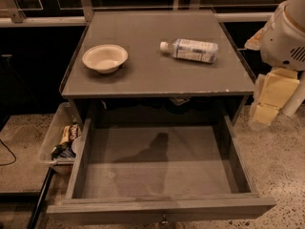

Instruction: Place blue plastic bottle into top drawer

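Blue plastic bottle [193, 50] lies on side on desk [157, 78], upper centre-right. Top drawer [190, 175] pulled open below, ready to receive it. Gripper [269, 99] at right edge, apart from bottle; wide open.

The blue plastic bottle [193, 50] is clear with a white cap and a pale blue-and-white label; the bowl [105, 57] is cream; the cabinet top [157, 78] and the top drawer [190, 161] are plain grey. The gripper [269, 99], at the right edge beside the cabinet top, is pale yellow under a white arm [286, 37]. The floor [281, 171] is beige with dark speckles
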Action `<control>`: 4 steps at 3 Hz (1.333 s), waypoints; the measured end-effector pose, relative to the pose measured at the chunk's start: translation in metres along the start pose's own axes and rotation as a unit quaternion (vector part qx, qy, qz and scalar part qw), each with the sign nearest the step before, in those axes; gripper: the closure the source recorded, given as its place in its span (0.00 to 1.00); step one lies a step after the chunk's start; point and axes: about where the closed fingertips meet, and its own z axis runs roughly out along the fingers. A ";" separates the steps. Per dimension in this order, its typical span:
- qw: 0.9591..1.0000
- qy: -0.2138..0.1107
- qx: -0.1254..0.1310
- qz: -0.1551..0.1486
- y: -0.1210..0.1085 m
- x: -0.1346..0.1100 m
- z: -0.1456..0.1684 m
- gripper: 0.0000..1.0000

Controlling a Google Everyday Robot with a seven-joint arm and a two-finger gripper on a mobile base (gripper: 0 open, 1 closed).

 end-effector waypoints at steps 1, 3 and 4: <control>1.000 -0.006 -0.003 -0.014 -0.006 -0.017 0.009 0.00; 0.994 -0.069 0.034 -0.073 -0.049 -0.052 0.026 0.00; 0.990 -0.089 0.059 -0.092 -0.088 -0.047 0.042 0.00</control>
